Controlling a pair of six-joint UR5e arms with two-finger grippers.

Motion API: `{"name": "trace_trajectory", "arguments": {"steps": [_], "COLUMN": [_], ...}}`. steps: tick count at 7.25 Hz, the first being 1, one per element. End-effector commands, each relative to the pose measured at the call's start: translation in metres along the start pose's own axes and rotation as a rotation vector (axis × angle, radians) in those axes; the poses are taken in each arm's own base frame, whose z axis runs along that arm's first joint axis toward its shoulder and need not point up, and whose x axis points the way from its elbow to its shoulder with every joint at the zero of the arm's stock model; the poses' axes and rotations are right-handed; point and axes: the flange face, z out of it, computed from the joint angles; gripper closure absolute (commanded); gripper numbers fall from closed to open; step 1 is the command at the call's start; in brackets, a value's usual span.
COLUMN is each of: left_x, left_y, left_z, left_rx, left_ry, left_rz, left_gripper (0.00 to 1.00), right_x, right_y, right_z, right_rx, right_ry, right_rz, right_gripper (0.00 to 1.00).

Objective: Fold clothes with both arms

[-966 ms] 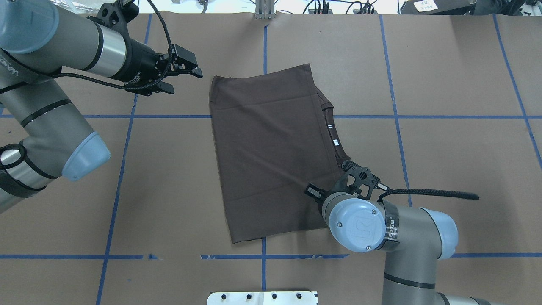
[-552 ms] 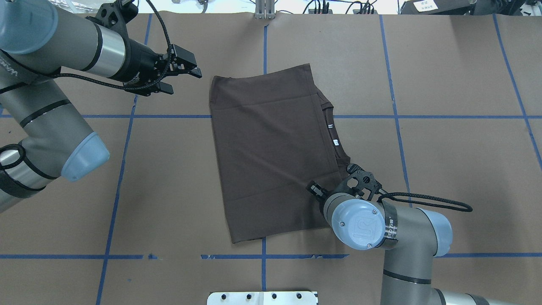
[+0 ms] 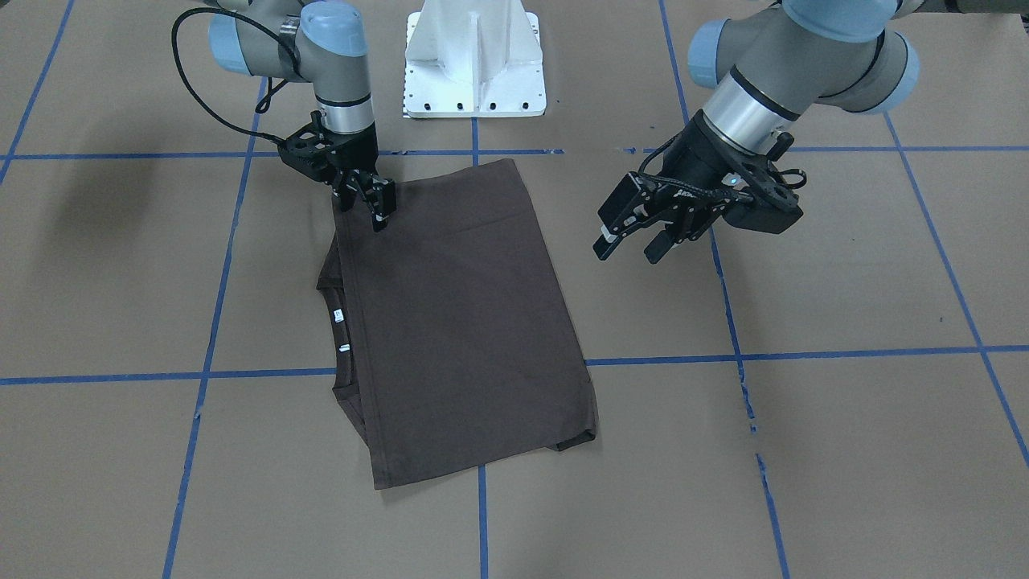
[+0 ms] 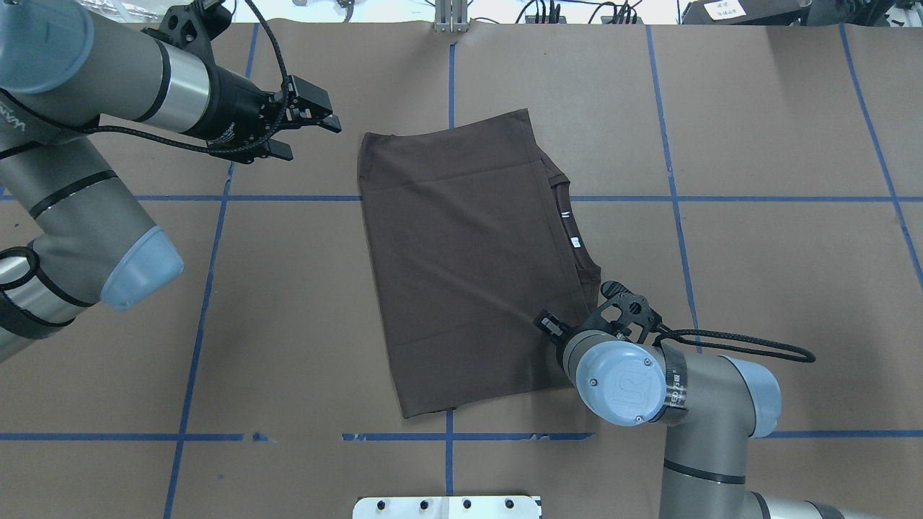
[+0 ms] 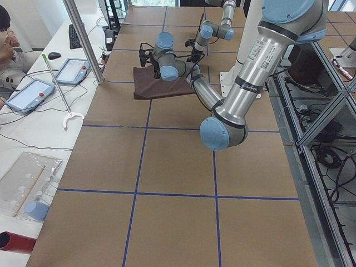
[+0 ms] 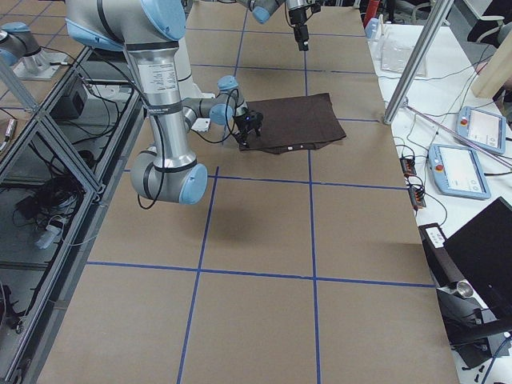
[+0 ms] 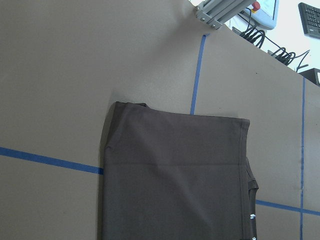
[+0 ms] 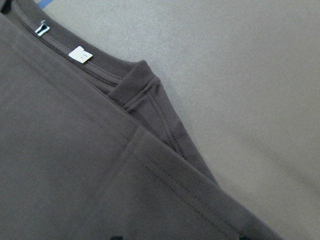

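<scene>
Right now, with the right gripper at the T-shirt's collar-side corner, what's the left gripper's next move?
Probably lower the open left gripper onto the far hem corner of the T-shirt: it hovers off the cloth beside it, while the right gripper sits at the near collar-side corner.

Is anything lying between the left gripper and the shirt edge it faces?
Nothing visible. Only bare table paper lies between the open left gripper and the T-shirt edge. The right gripper is at the opposite side, by the collar.
</scene>
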Motion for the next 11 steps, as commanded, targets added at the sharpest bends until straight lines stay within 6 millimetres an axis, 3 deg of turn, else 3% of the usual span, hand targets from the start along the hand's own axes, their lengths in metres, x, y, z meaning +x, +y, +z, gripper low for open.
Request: {"name": "trace_trajectory", "arguments": {"steps": [1, 6, 7, 9, 10, 11], "left_x": [0.000, -0.007, -0.007, -0.007, -0.008, -0.008], "left_y": [0.000, 0.000, 0.000, 0.001, 0.000, 0.000], "left_z": [0.000, 0.002, 0.002, 0.003, 0.002, 0.002], "left_rx": [0.002, 0.002, 0.002, 0.000, 0.003, 0.002], "left_ry": [0.001, -0.010, -0.010, -0.010, -0.012, -0.012], "left_rz": [0.000, -0.004, -0.004, -0.003, -0.004, -0.004], "left_gripper": [0.13, 0.13, 0.13, 0.13, 0.13, 0.13], "right_x": [-0.005, 0.008, 0.008, 0.008, 0.008, 0.006], "right_y": [-0.004, -0.012, -0.011, -0.011, -0.011, -0.010], "right_z": [-0.011, -0.002, -0.002, 0.000, 0.001, -0.002], "right_rx": [-0.007, 0.024, 0.024, 0.025, 0.025, 0.021], "right_ry": [-0.020, 0.029, 0.029, 0.032, 0.034, 0.031], "right_rz": [0.005, -0.006, -0.006, -0.007, -0.007, -0.006], "right_gripper": [0.18, 0.19, 0.24, 0.64, 0.88, 1.00]}}
